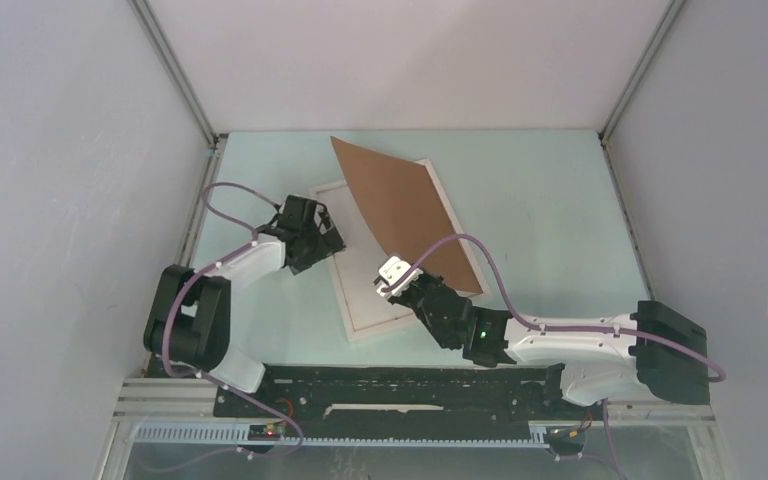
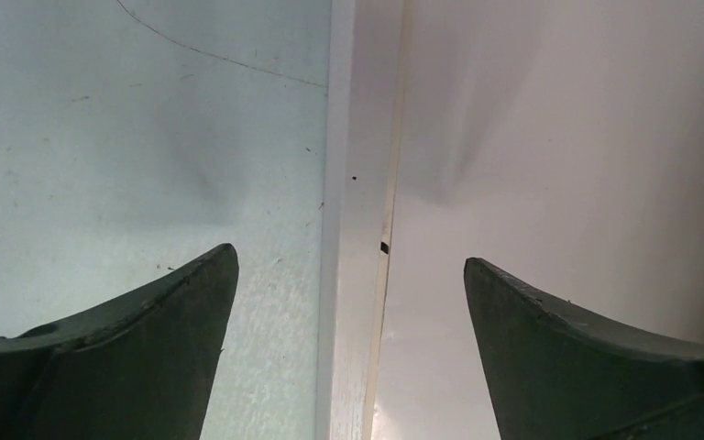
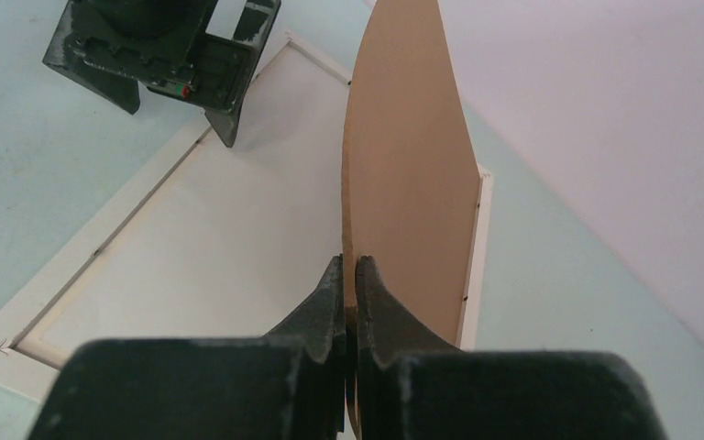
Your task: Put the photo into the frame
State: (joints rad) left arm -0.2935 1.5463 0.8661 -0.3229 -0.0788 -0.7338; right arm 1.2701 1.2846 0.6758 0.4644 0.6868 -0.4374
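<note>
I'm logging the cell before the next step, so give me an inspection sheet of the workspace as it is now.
Surface: pale green table, faint scratches.
Job's things: frame lies flat and its inside shows plain white. No picture side of the photo is seen, so I cannot tell if it is in. A brown board is tilted up over the frame.
Clutter: nothing seen.
Grippers: left gripper open over the frame's left rail; right gripper shut on the board's near edge.
Cables: purple cables loop along both arms.
Surroundings: grey walls on three sides.
</note>
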